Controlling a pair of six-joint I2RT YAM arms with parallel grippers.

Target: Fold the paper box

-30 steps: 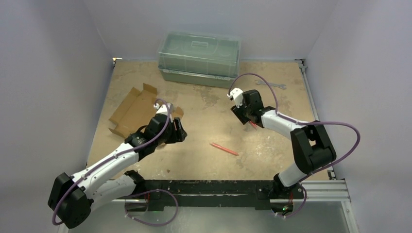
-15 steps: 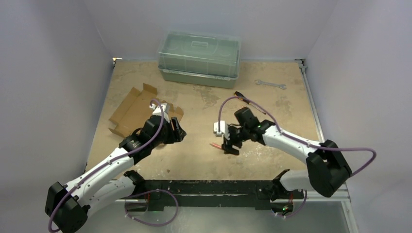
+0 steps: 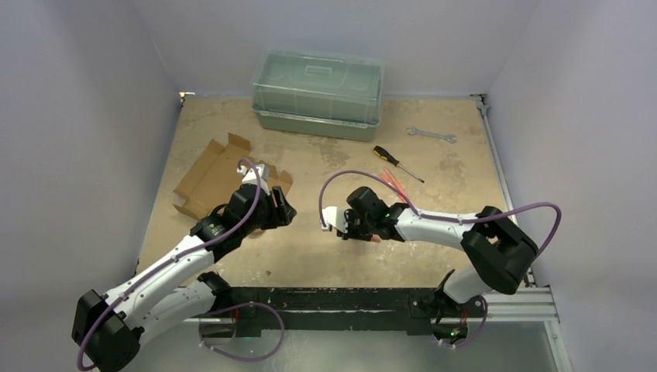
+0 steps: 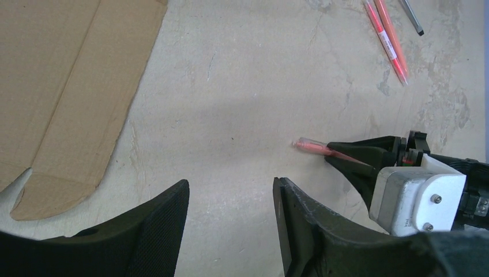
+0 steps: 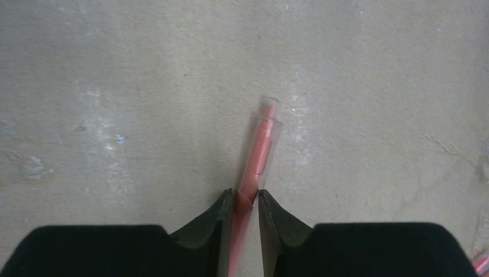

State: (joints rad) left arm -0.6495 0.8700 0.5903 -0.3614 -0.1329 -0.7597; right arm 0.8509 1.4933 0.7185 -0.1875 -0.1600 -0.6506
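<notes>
- Beige worktop (image 3: 457,174): flat paper box (image 3: 208,174) lies far left, unfolded.
- Right tool (image 5: 247,203), swung inward since a second ago, now pinches a pen (image 5: 262,144); clearing, not folding.
- Left tool (image 4: 230,213): spread, empty, near the paper box.

Lidded container (image 3: 318,93) at far edge, centre. Flat paper box (image 3: 208,174) on table left of centre, left gripper (image 4: 230,187) near its right side. Wrench (image 3: 431,135) far right. Screwdriver (image 3: 397,163) nearer, loose pens (image 4: 387,37) just beside it. Another pen (image 5: 258,156) mid-table, between fingers of right gripper (image 5: 247,197).
</notes>
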